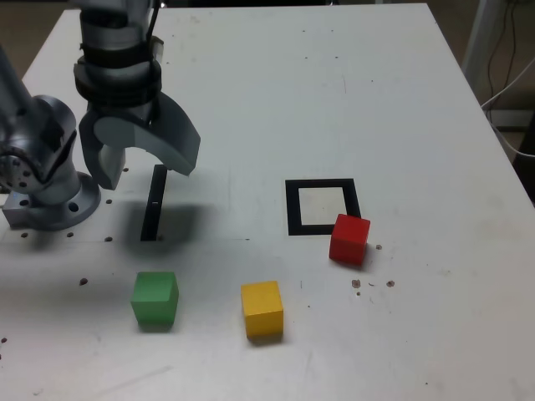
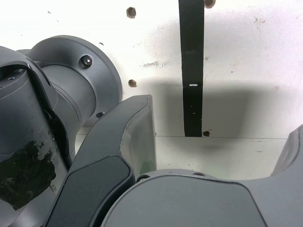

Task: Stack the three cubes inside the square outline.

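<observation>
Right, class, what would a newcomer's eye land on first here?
Probably the bright cubes on the pale table: green and yellow towards the front, and red at the lower right corner of the black square outline. Next, the big grey gripper, open, above the table at the exterior view's upper left.

The cubes (image 1: 263,309) look matt; the arm base (image 2: 78,71), smooth metal.

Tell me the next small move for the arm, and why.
Probably carry the open jaws across, toward the red cube: they hold nothing and hang over the black strip, while that cube sits nearest the square outline, at its corner, none yet inside.
</observation>
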Robot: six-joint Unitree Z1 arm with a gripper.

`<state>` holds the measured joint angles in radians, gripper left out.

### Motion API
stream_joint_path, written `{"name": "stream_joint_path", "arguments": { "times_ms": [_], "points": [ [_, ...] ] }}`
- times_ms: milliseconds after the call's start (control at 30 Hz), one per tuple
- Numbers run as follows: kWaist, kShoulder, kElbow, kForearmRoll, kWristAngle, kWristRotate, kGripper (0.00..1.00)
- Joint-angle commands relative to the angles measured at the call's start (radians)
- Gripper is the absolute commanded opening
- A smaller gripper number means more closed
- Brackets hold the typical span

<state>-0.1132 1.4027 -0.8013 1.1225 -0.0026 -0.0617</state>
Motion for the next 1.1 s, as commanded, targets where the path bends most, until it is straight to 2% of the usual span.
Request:
{"name": "stream_joint_path", "arguments": {
  "times_ms": [0, 500, 700, 900, 1067],
  "points": [
    [0.0, 0.005, -0.005, 0.002, -0.002, -0.001, 0.97],
    [-0.013, 0.046, -0.08, 0.007, -0.005, 0.0, 0.97],
    [-0.068, 0.139, -0.251, 0.056, 0.003, -0.005, 0.98],
    [-0.131, 0.248, -0.469, 0.137, 0.04, -0.014, 0.98],
    [-0.173, 0.341, -0.587, 0.15, 0.063, -0.025, 0.98]
  ]
}}
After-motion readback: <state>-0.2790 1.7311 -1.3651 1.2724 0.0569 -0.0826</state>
